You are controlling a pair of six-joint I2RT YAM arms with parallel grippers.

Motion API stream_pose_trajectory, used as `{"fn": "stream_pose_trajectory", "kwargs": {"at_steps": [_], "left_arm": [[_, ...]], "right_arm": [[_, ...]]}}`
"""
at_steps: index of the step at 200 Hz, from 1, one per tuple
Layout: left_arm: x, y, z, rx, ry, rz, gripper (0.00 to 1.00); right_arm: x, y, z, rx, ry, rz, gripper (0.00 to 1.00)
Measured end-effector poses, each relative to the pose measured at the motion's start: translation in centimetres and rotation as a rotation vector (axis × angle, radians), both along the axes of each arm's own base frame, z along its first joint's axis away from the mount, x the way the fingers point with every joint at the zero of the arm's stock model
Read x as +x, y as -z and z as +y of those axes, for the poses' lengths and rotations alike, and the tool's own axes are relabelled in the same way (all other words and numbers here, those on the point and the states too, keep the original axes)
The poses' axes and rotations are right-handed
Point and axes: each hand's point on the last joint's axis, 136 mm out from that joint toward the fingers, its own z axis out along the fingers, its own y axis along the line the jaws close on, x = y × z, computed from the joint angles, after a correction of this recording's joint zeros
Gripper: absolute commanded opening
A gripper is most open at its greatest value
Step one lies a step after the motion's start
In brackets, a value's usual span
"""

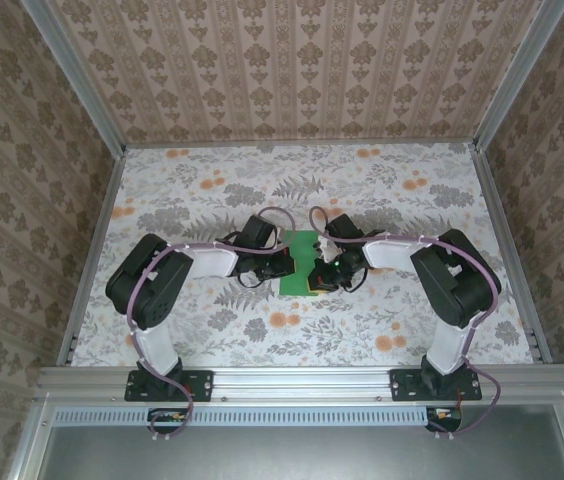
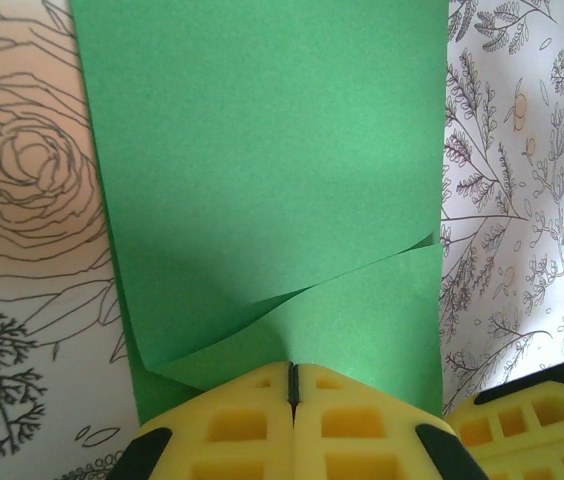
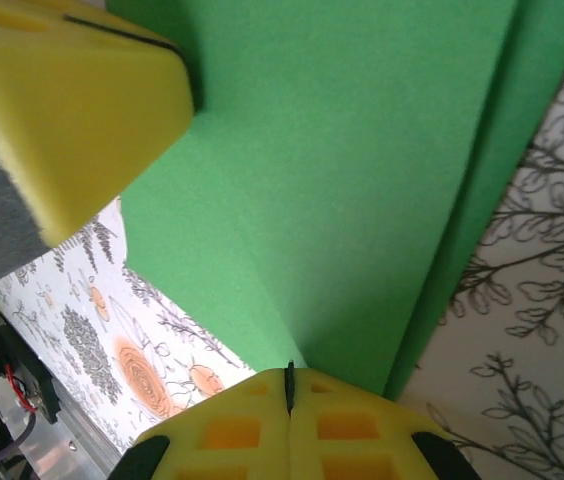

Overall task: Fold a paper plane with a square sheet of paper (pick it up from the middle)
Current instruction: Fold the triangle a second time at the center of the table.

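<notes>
Left gripper (image 2: 292,378) and right gripper (image 3: 289,380) are both clamping shut on the paper (image 2: 262,150), probably risking a tear if pulling unevenly.

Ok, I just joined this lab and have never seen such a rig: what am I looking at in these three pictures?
These are two robot arms, the left arm and the right arm, bolted at the near edge of a flower-patterned table. The wide picture is from a camera above and behind them. The other two are from wrist cameras, each looking past its own yellow gripper. Between the arms is a green paper sheet, partly folded over. The left gripper and the right gripper are both shut, each seemingly pinching the paper.
</notes>
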Motion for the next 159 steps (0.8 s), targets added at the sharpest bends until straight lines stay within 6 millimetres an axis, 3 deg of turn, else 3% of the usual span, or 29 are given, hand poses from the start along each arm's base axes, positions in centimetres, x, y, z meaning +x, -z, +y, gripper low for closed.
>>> {"fn": "stream_pose_trajectory", "kwargs": {"at_steps": [34, 58, 83, 120, 159], "left_arm": [[0.0, 0.0, 0.0, 0.007, -0.002, 0.004, 0.02], [0.0, 0.0, 0.0, 0.013, -0.001, 0.007, 0.01], [0.0, 0.1, 0.0, 0.019, -0.001, 0.014, 0.0], [0.0, 0.2, 0.0, 0.035, -0.003, 0.028, 0.0], [0.0, 0.3, 0.1, 0.041, -0.016, 0.044, 0.0]], "right_arm": [[1.7, -1.1, 1.2, 0.021, 0.01, -0.029, 0.01], [2.5, -0.7, 1.7, 0.027, 0.021, -0.027, 0.0], [2.3, 0.5, 1.5, 0.009, 0.027, 0.006, 0.0], [2.1, 0.6, 1.4, 0.007, 0.012, -0.003, 0.0], [-0.1, 0.7, 0.1, -0.006, -0.015, 0.0, 0.0]]}}
